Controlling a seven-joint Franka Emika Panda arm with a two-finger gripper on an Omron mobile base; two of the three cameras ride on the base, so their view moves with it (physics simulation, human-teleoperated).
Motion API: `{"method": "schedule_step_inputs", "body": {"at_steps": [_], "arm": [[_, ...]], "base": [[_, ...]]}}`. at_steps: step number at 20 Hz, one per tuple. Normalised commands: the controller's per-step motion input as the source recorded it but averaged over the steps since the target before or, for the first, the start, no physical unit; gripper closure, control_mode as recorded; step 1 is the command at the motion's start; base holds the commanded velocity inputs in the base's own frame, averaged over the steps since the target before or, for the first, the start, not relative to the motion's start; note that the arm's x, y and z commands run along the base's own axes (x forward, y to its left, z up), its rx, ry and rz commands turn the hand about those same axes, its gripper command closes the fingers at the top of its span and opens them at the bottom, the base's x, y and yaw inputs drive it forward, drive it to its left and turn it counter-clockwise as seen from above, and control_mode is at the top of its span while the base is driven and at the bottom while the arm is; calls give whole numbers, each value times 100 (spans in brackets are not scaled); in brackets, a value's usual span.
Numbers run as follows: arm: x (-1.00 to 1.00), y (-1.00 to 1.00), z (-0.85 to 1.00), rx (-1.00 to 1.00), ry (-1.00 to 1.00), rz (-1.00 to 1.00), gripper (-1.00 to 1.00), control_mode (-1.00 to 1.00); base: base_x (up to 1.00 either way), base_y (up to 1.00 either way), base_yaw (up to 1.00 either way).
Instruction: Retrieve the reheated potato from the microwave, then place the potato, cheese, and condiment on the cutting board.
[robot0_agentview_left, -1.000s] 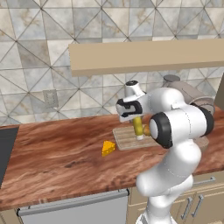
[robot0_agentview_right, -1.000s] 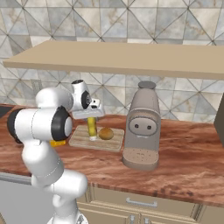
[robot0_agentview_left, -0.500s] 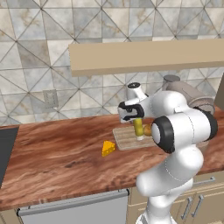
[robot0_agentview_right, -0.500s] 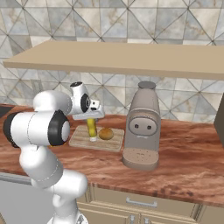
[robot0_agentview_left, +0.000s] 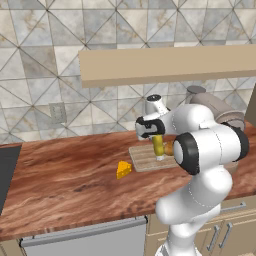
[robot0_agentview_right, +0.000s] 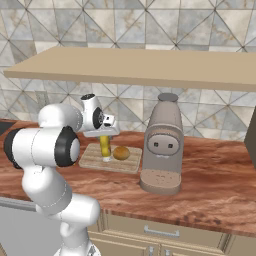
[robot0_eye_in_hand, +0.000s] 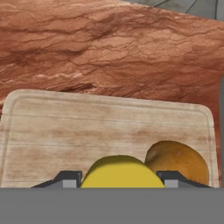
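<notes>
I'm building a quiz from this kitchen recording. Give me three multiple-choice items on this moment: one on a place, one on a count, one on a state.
1. Where is the cheese?
A. On the cutting board
B. On the counter beside the board
C. On the shelf

2. How many task items are over the cutting board?
A. One
B. Two
C. Three

3. What are the jaws of the gripper doing?
A. Closed on the condiment
B. Closed on the potato
C. Open above bare counter

Answers: 1 B, the wedge lies on the counter, off the board's edge. 2 B, the potato and the condiment are there. 3 A, the hand view shows the yellow bottle between the fingertips.
</notes>
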Motion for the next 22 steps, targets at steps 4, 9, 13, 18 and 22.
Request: {"method": "schedule_step_inputs", "body": {"at_steps": [4,9,13,18,22], "arm": [[-43,-14,-75,0,-1,-2,100,-100],[-65,-11,-69,0,-9,-7,100,-100],[-68,-13,-65,0,-12,-11,100,-100],[-29,-14,-69,2,-5,-14,100,-100],[-8,-12,-65,4,0,-7,-100,-100]], "base": [[0,0,0],[0,0,0],[0,0,0],[0,0,0],[0,0,0]]}}
